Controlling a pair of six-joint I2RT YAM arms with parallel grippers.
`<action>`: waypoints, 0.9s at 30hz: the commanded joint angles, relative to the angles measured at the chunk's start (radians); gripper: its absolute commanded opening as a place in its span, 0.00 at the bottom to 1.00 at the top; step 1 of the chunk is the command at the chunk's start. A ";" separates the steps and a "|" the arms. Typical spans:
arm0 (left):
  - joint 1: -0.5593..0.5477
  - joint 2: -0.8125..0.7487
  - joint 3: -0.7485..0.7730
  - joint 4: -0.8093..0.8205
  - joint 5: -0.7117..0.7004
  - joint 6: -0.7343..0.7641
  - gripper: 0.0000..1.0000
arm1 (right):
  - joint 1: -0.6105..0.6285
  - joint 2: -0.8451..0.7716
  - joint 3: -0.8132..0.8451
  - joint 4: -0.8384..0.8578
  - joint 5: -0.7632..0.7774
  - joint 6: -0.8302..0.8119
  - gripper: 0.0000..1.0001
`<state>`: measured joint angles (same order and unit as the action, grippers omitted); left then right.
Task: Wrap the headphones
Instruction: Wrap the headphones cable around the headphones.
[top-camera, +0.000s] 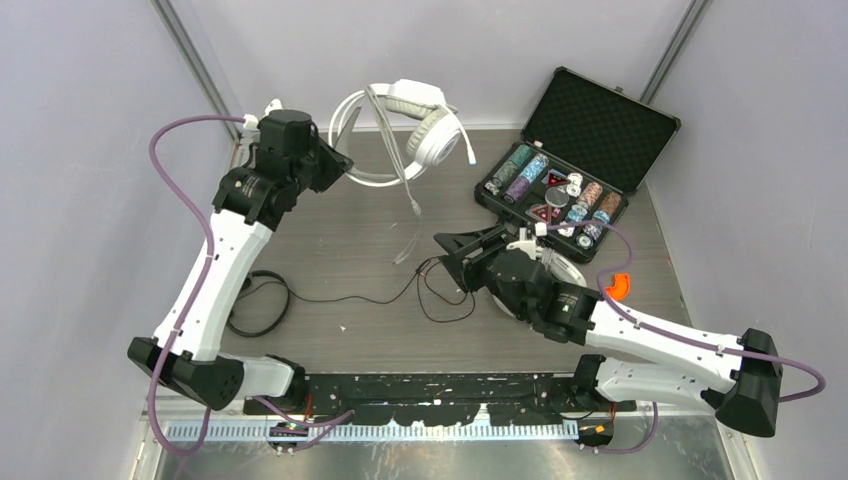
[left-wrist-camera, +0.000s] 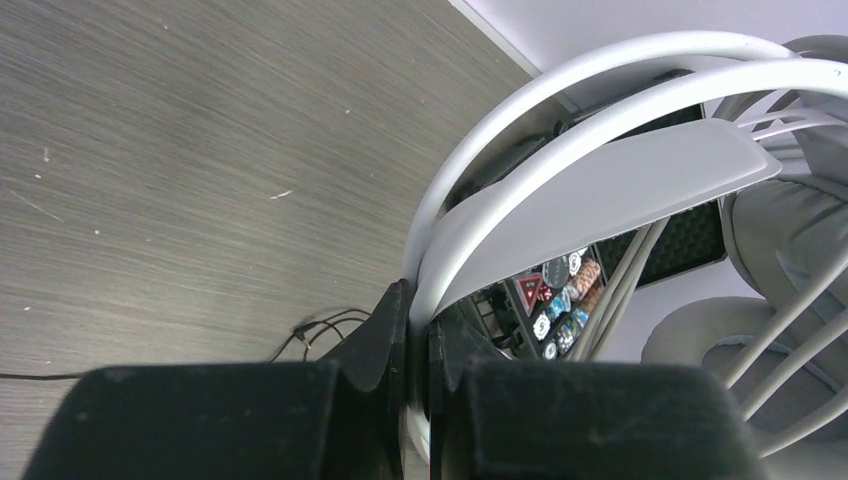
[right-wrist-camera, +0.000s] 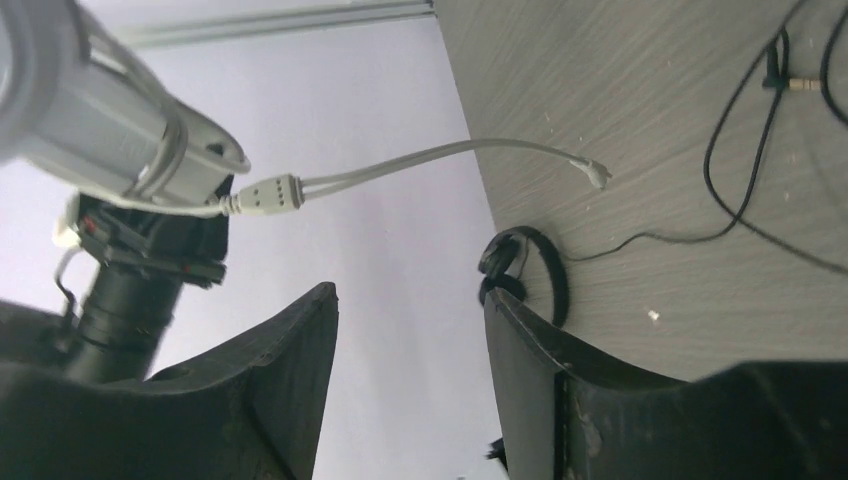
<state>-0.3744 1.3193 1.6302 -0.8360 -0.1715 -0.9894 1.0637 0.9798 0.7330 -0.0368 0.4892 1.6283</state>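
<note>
**Top view.** The left claw (top-camera: 340, 160) is clenching the thin headband of the white headset (top-camera: 420, 125) in the upper centre of the frame, in front of the back wall. The headset's white cable (top-camera: 411, 205) is hanging down from the cups toward the middle of the worktop (top-camera: 340, 240). The right claw (top-camera: 445, 252) is standing released at the centre of the frame, its jaws wide apart and gripping nothing. It is pointing left, just above a loop of the black cable (top-camera: 350, 299). That cable is running left to the black headset (top-camera: 255, 300), which is lying on the worktop at lower left beside the left arm. The open poker chip case (top-camera: 590, 150) is sitting at upper right, well apart from the white headset.

**Left wrist view.** The two black fingers (left-wrist-camera: 385, 340) are pressing together on the white headband (left-wrist-camera: 600, 170) at the lower centre of the frame, with no gap showing on either side of it. A padded cup is filling the right edge.

**Right wrist view.** The claw's fingers (right-wrist-camera: 290, 360) are spreading apart across the lower frame, with nothing between them and nothing touching them. Beyond them the white cable's splitter (right-wrist-camera: 265, 193) is hanging at centre left. The cable's plug (right-wrist-camera: 598, 175) is hovering close to the worktop. The black headset (right-wrist-camera: 525, 270) is lying past the right finger.
</note>
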 joint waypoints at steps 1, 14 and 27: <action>0.005 -0.064 0.001 0.186 0.075 -0.021 0.00 | -0.005 0.001 0.085 -0.173 0.054 0.349 0.60; 0.005 -0.086 -0.039 0.239 0.131 -0.044 0.00 | -0.167 0.086 0.096 -0.097 -0.112 0.520 0.63; 0.005 -0.079 -0.033 0.255 0.156 -0.044 0.00 | -0.199 0.253 0.081 0.121 -0.306 0.629 0.59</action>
<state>-0.3737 1.2842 1.5742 -0.7296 -0.0540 -0.9916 0.8654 1.2018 0.7929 -0.0498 0.2371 2.0659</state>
